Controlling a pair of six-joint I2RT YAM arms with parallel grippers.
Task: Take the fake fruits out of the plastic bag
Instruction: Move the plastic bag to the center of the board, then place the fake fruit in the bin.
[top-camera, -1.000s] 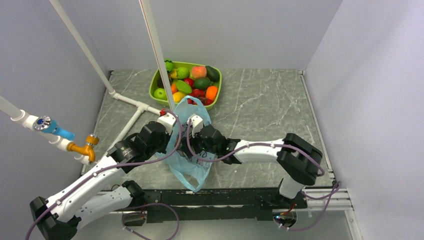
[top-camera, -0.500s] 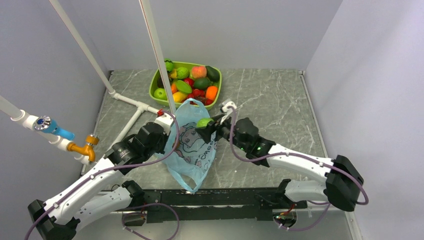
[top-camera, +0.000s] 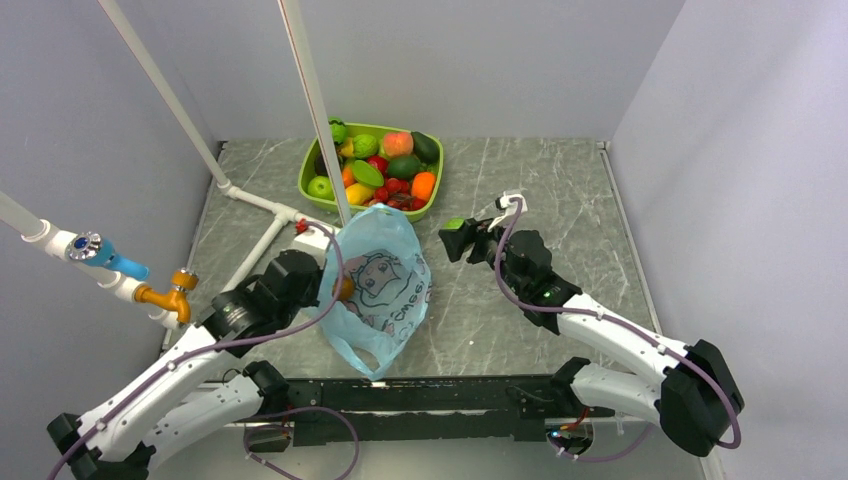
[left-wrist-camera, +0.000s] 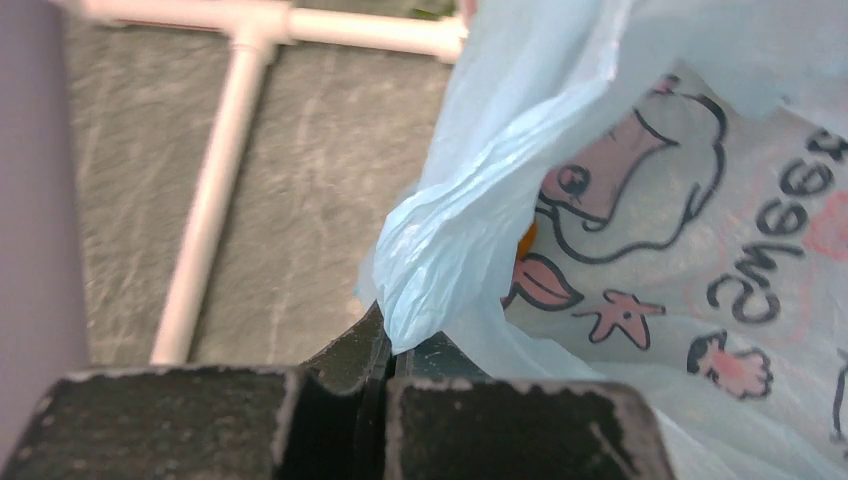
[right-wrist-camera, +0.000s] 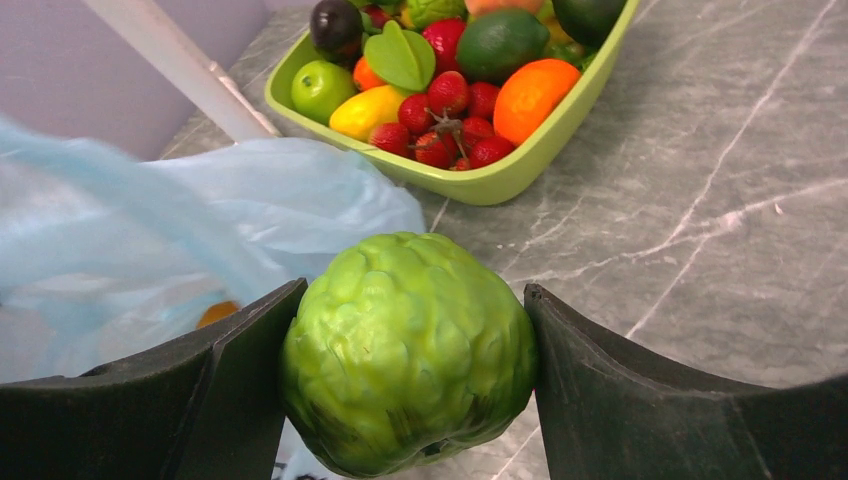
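We clamp the bumpy green fruit (right-wrist-camera: 405, 345) squarely between our right gripper's (top-camera: 460, 238) jaws, at two o'clock from the plastic bag (left-wrist-camera: 640, 200), whose edge our left gripper (left-wrist-camera: 388, 345) pinches.

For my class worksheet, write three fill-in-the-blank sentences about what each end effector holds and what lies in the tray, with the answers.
The right end effector is shut on a bumpy ____ fruit.
The left end effector pinches the plastic bag, which is light ____.
The strawberries in the lime-green tray are ____.
Missing words: green; blue; red.
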